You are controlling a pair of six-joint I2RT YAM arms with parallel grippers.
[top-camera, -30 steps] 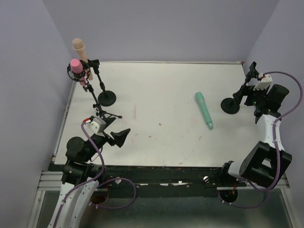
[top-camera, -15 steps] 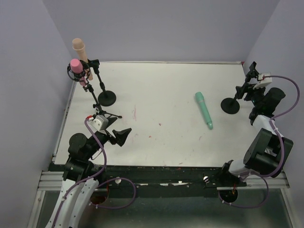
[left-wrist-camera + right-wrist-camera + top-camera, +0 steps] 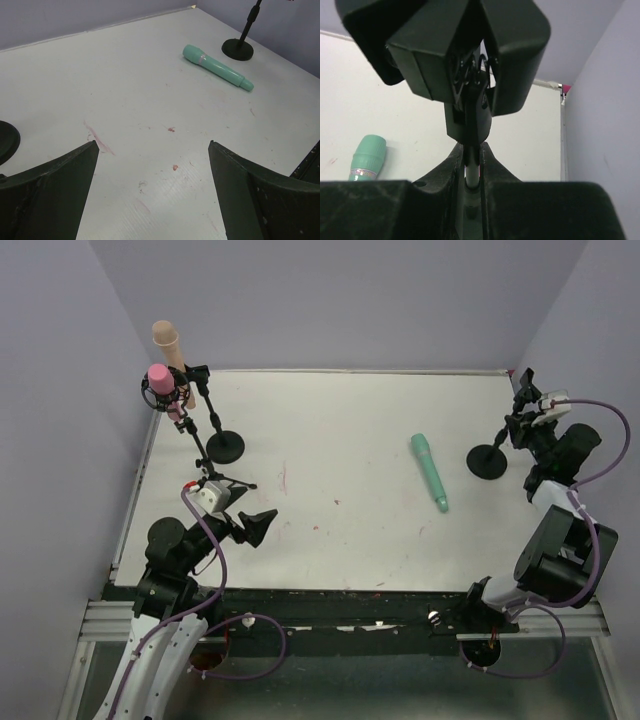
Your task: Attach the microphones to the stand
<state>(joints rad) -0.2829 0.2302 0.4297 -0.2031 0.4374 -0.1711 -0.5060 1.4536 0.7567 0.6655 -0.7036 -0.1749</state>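
A green microphone (image 3: 429, 472) (image 3: 216, 67) (image 3: 367, 157) lies flat on the white table, right of centre. To its right stands a black stand with a round base (image 3: 487, 461) (image 3: 237, 49). My right gripper (image 3: 520, 427) (image 3: 471, 150) is shut on that stand's thin pole (image 3: 471, 176), just below its black clip head (image 3: 465, 55). My left gripper (image 3: 262, 525) (image 3: 152, 145) hovers open over the bare table at the near left, with nothing between its fingers. At the far left a pink microphone (image 3: 158, 378) sits in a holder on another stand.
A beige microphone (image 3: 167, 340) rises behind the pink one at the far left corner. A round-based stand (image 3: 225, 447) and a small tripod stand (image 3: 215, 477) are close to my left arm. Purple walls close in the table on the left, back and right.
My right gripper has closed from open onto the right stand's pole, after shifting slightly toward it. The left gripper has stayed open and has hardly moved.
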